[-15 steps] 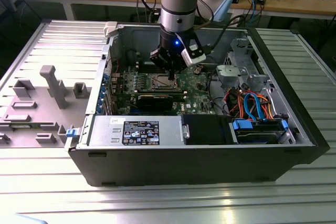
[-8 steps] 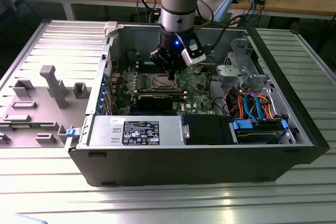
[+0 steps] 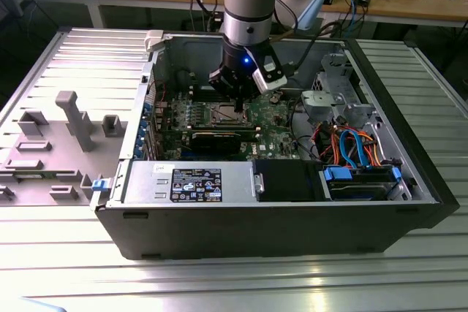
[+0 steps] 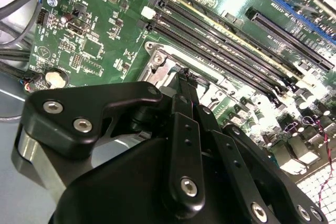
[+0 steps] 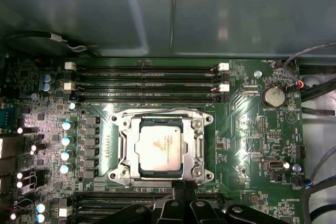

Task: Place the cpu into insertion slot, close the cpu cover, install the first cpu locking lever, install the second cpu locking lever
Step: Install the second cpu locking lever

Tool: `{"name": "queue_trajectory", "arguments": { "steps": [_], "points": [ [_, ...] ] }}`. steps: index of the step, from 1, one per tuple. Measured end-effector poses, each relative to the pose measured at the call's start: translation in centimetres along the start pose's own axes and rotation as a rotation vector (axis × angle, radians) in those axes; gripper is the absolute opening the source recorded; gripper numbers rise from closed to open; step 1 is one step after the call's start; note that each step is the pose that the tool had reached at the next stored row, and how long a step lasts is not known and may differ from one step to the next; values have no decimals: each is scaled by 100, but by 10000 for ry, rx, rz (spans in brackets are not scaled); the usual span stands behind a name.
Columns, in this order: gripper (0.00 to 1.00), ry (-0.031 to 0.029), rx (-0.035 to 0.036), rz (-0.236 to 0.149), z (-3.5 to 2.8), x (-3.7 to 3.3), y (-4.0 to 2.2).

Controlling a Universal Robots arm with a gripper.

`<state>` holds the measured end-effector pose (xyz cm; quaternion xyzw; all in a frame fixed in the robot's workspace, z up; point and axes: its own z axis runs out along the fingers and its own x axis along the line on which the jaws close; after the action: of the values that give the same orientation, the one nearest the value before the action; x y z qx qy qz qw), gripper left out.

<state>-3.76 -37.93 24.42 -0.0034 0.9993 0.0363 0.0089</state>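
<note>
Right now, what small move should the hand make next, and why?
Probably press the hand down slightly at the edge of the cpu cover to hold it flat: the cpu already lies framed by the cover, and the shut hand sits right at that edge.

Computer case (image 3: pixel 292 231) lies open on the worktop (image 3: pixel 219 283); motherboard (image 5: pixel 247 129) inside it. Cpu (image 5: pixel 159 148) sits in the insertion slot (image 5: pixel 122 150), cpu cover (image 5: pixel 197 145) down around it. Memory slots (image 5: pixel 142 83) run beside the socket. Tool (image 3: pixel 238 100) hangs just above the socket. Drive cage (image 3: pixel 362 180) at the exterior view's right.
</note>
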Motion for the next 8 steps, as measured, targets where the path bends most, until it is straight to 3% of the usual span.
{"name": "queue_trajectory", "arguments": {
  "steps": [1, 5, 7, 8],
  "points": [
    [11, 3, -41, 2, -2, 1, -37],
    [11, 5, -46, 1, 2, 121, -94],
    [11, 4, -47, 1, 4, 142, -114],
    [11, 5, -59, 2, 5, 143, -163]
  ]
}}
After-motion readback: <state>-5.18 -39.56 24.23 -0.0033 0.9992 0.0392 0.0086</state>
